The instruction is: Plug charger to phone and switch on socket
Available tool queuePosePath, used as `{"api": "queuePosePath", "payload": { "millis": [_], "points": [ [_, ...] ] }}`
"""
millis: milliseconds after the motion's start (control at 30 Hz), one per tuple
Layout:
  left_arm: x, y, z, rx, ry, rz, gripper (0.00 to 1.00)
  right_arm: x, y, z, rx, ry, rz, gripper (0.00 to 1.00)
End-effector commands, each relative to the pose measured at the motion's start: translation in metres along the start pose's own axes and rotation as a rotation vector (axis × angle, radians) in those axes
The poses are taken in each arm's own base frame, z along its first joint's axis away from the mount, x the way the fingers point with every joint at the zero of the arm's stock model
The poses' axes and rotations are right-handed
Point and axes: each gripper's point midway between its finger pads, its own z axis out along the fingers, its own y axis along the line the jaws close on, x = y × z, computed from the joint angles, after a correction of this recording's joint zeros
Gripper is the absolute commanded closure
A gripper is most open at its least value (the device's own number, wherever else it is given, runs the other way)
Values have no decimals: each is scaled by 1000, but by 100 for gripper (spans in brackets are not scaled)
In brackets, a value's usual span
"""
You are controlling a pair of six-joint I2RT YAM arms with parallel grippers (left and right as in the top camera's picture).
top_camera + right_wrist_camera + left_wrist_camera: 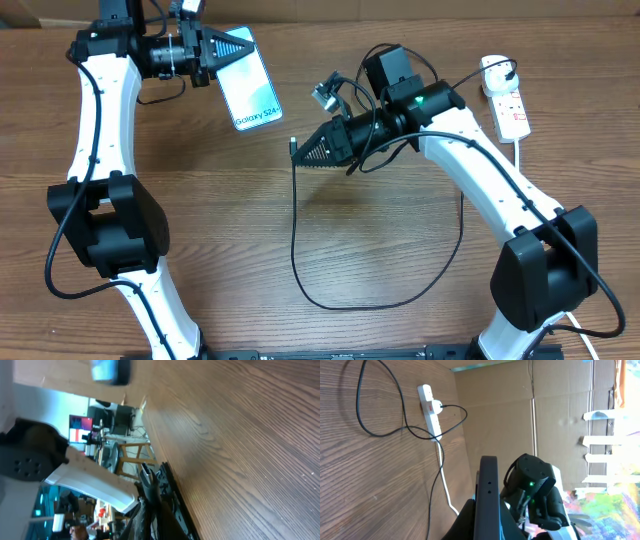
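Note:
My left gripper (240, 48) is shut on the phone (250, 88) and holds it above the table at the back left, screen up and reading "Galaxy S24". The left wrist view shows the phone's dark edge (488, 491) clamped between the fingers of this gripper (488, 512). My right gripper (303, 152) is shut on the charger's connector tip (293, 146), a short way right of the phone and below it. The charger's black cable (296, 240) loops over the table to a white plug (495, 68) in the socket (511, 108). In the right wrist view the tip (146, 476) sticks out of the gripper (150, 506).
The socket (431, 410) lies at the back right with its thick white cord (442, 472) running to the table edge. A cardboard wall (520, 415) stands behind the table. The cable loop spreads over the table's middle between both arms.

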Motion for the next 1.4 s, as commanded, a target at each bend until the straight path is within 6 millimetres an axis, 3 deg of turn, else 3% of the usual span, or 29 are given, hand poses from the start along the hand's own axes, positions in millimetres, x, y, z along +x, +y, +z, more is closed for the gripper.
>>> {"api": "queuePosePath", "payload": {
  "millis": [0, 100, 233, 567, 667, 867, 1000, 1367],
  "points": [
    [4, -19, 6, 47, 24, 52, 96, 2, -27, 7, 174, -16, 101, 96],
    [4, -18, 6, 44, 23, 59, 96, 5, -73, -6, 436, -58, 191, 96],
    [3, -15, 6, 21, 17, 66, 96, 5, -114, -19, 635, -89, 239, 96],
    [3, -10, 7, -3, 13, 62, 96, 12, -196, 2, 745, -51, 346, 96],
    [3, -11, 7, -3, 13, 62, 96, 7, -205, -1, 785, -90, 370, 95],
    [2, -8, 7, -18, 8, 62, 96, -9, -218, -13, 877, -220, 436, 76],
    [0, -3, 7, -45, 0, 56, 96, -18, -218, -9, 930, -276, 411, 61],
    [-6, 9, 0, -106, -46, -196, 96, -16, -226, 19, 1033, -298, 353, 59]
  ]
}}
